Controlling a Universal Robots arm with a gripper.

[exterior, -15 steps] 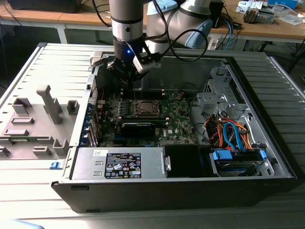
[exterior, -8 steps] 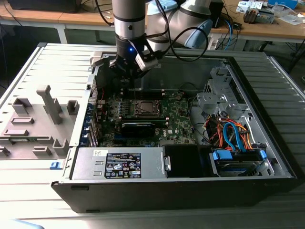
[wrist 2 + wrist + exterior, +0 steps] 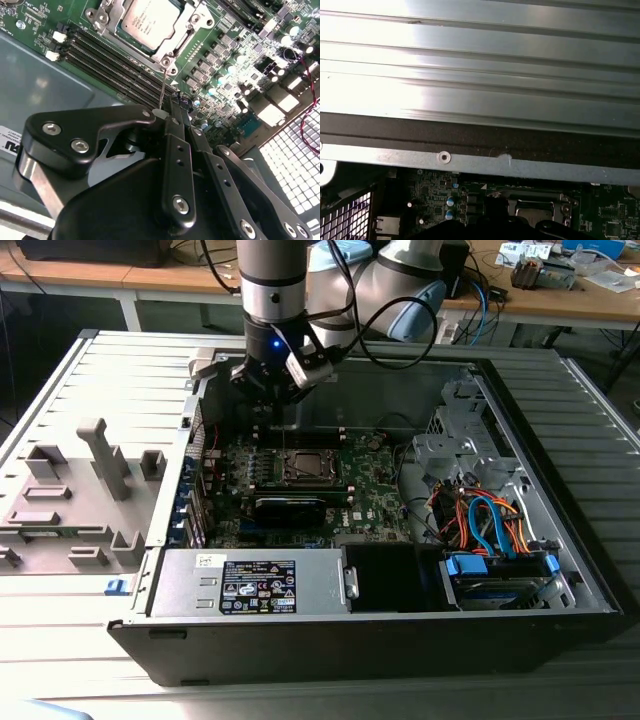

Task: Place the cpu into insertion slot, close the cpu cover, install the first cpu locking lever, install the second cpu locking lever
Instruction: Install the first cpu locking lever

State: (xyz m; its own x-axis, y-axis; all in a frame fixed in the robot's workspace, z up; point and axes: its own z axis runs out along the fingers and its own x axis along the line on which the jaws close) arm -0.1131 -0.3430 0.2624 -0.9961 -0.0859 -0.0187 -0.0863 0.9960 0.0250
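Steel pc case (image 3: 560,570) sat open, motherboard (image 3: 370,490) inside, gripper (image 3: 172,112) hovered near its rear edge with fingers (image 3: 176,150) pressed together on a thin lever (image 3: 161,87), cpu (image 3: 150,22) seated in insertion slot (image 3: 197,20) under cpu cover (image 3: 182,42).

You are looking at one open computer case (image 3: 560,570) lying on its side, with one green motherboard (image 3: 375,485) inside it. One cpu (image 3: 150,22) is sitting in one insertion slot (image 3: 305,468), and one cpu cover (image 3: 192,20) is framing it. In the second wrist view you are seeing four long black memory slots (image 3: 107,62) running side by side. One black gripper (image 3: 175,112) is hanging over the board. One power supply (image 3: 250,582) is lying along the case's near wall, and one grey fixture block (image 3: 75,495) is resting beside the case.
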